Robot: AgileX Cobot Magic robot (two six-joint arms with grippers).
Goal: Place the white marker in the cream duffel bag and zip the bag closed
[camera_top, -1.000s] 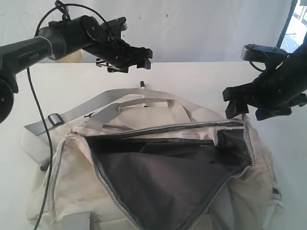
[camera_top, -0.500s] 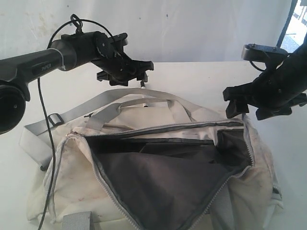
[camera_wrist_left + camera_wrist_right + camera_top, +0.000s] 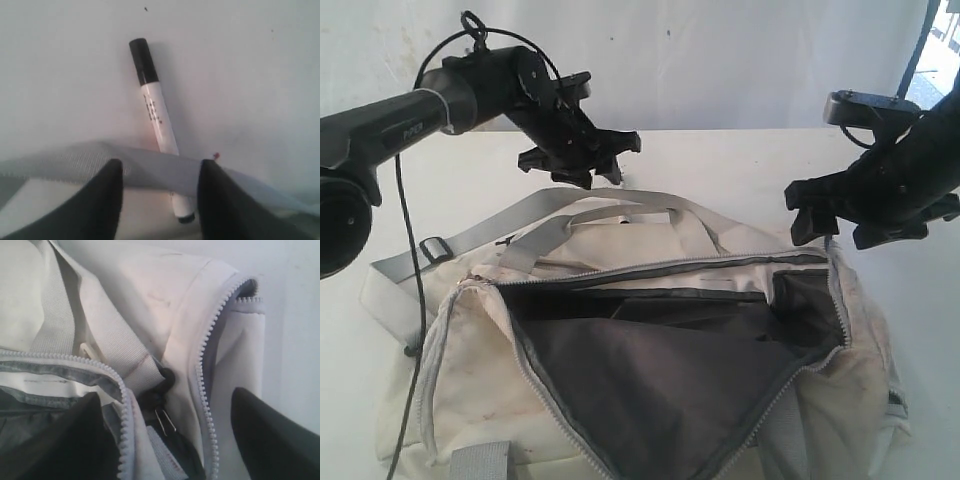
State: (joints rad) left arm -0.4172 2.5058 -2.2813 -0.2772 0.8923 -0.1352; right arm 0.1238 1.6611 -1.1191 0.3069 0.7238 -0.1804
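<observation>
The white marker [image 3: 159,120] with its black cap lies on the white table behind the bag. A grey strap [image 3: 90,162] crosses over its lower barrel. My left gripper [image 3: 160,167] is open and hangs just above the strap, with the marker's hidden part between its fingers [image 3: 107,200]. In the exterior view the left gripper [image 3: 590,168] covers the marker's cap. The cream duffel bag [image 3: 470,370] lies unzipped, showing dark grey lining [image 3: 650,370]. My right gripper [image 3: 850,225] is open over the bag's right end, above the zipper pull [image 3: 164,421].
Grey handles [image 3: 620,213] and a long shoulder strap [image 3: 450,240] lie across the bag's far side. The white table [image 3: 740,165] runs back to a white wall. A black cable [image 3: 415,300] hangs down past the bag's left end.
My left gripper has come down and nearer the bag's far edge, and now covers the marker tip that showed earlier. The right gripper and the bag have not moved.
</observation>
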